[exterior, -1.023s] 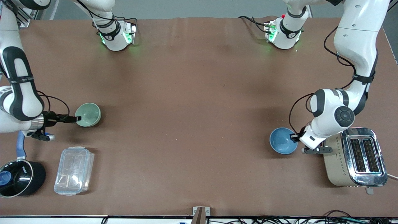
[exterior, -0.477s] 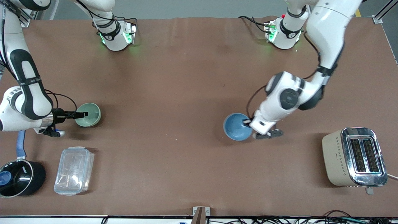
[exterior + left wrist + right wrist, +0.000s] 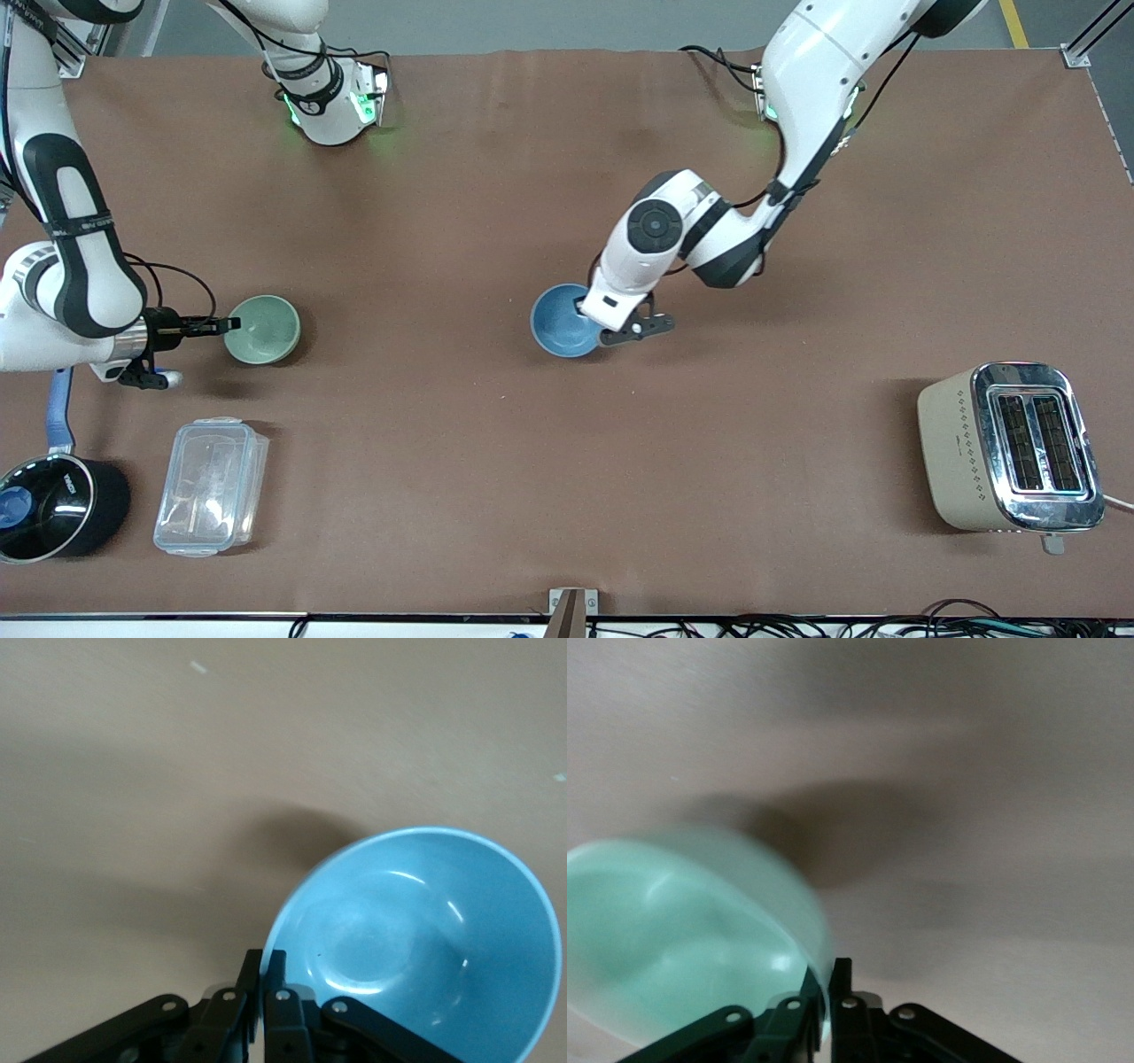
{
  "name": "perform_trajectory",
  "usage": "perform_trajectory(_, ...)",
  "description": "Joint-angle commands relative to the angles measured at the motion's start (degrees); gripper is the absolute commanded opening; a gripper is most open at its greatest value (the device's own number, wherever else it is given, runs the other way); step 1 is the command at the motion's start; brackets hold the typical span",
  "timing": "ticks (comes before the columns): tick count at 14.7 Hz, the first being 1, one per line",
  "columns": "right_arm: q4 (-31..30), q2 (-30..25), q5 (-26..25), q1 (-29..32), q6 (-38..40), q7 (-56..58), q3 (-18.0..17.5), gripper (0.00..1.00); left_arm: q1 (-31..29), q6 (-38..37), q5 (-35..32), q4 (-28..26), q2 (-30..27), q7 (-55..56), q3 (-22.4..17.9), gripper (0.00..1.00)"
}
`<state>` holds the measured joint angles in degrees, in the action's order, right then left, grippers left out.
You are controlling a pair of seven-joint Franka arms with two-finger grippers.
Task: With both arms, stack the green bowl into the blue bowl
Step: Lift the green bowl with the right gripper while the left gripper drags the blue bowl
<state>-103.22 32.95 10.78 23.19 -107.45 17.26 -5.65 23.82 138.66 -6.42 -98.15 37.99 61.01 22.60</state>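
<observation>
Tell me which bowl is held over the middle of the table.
The blue bowl, pinched at its rim by the left gripper; the green bowl is near the right arm's end.

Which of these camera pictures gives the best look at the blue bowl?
The left wrist view: the blue bowl fills much of it, glossy inside visible, the left end effector pinching its rim. The front view shows the bowl small, mid-table, partly covered by the arm. The right wrist view shows only the green bowl.
</observation>
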Motion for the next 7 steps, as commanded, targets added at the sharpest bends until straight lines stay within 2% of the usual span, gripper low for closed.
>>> perform_trajectory(1,-1.99,-4.47,2.23,-1.29,3.37,-2.48,-0.50,0.00,2.97,2.83,-1.14,4.37,4.27,1.31,-1.85,0.02)
perform_trajectory(2,-2.07,-5.43,2.23,-1.91,5.30,-4.58,-0.50,0.00,4.03,3.45,-1.14,4.46,4.89,1.31,-2.55,0.06)
perform_trajectory(3,-2.51,-6.40,2.49,-2.53,7.15,-5.82,-0.50,0.00,4.65,3.63,-1.14,4.37,4.98,1.31,-3.61,0.15)
perform_trajectory(4,-3.90,-7.98,4.32,-4.01,8.30,-7.49,-0.50,0.00,4.74,3.63,-1.05,4.37,5.07,1.31,-3.96,0.37)
perform_trajectory(5,-5.57,-10.08,7.12,-6.20,8.31,-10.29,-0.41,0.00,4.74,3.63,-1.13,4.37,4.90,1.39,-4.05,0.72)
perform_trajectory(6,-6.55,-12.02,8.63,-8.57,8.13,-14.23,-0.41,0.00,4.39,3.46,-1.14,4.37,4.20,1.57,-4.14,0.96)
perform_trajectory(7,-6.56,-12.82,8.90,-10.60,8.04,-18.02,-0.41,0.00,3.70,3.02,-1.14,4.37,3.06,1.57,-4.32,1.00)
